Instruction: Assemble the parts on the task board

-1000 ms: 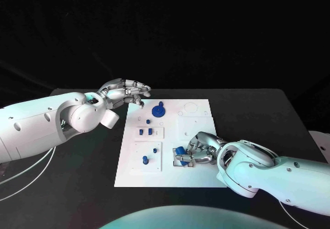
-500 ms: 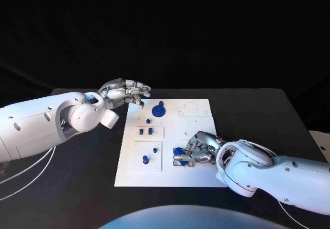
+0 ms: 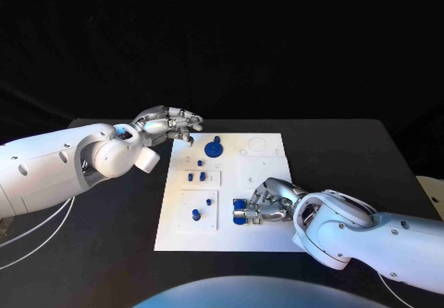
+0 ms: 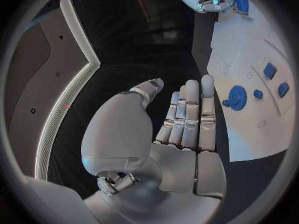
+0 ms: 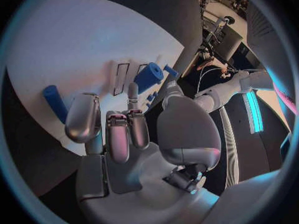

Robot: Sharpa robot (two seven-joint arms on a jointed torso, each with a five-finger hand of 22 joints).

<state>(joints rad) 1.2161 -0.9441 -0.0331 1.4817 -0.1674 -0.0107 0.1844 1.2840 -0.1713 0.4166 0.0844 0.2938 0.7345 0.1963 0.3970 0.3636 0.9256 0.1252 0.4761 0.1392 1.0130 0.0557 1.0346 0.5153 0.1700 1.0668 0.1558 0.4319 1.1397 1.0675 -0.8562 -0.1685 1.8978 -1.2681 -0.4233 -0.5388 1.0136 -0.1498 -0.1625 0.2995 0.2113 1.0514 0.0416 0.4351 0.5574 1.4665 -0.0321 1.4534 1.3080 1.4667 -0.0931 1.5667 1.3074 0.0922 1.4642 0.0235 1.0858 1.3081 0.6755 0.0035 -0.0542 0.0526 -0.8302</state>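
Note:
The white task board (image 3: pixel 264 170) lies mid-table. My right hand (image 3: pixel 270 203) rests on its near right part. Thumb and a finger flank a blue cylinder (image 3: pixel 240 206) (image 5: pixel 148 77) by rectangular slots and seem to pinch it, while the other fingers are curled. The cylinder's near end shows just nearer the board's front edge. My left hand (image 3: pixel 172 125) (image 4: pixel 187 129) hovers at the board's far left corner, fingers straight, holding nothing. A round blue knob part (image 3: pixel 213 149) (image 4: pixel 237 95) sits close to it.
Small blue pieces stand in the board's left column: one (image 3: pixel 199 163), a pair (image 3: pixel 195 176), and two more (image 3: pixel 209 202) (image 3: pixel 195 213). Black table (image 3: pixel 351 154) surrounds the board, with bare room to the right and front.
My right hand has slid slightly toward the board's front, straightening the blue cylinder; the cylinder's near end now shows below its fingers. The left arm has not moved.

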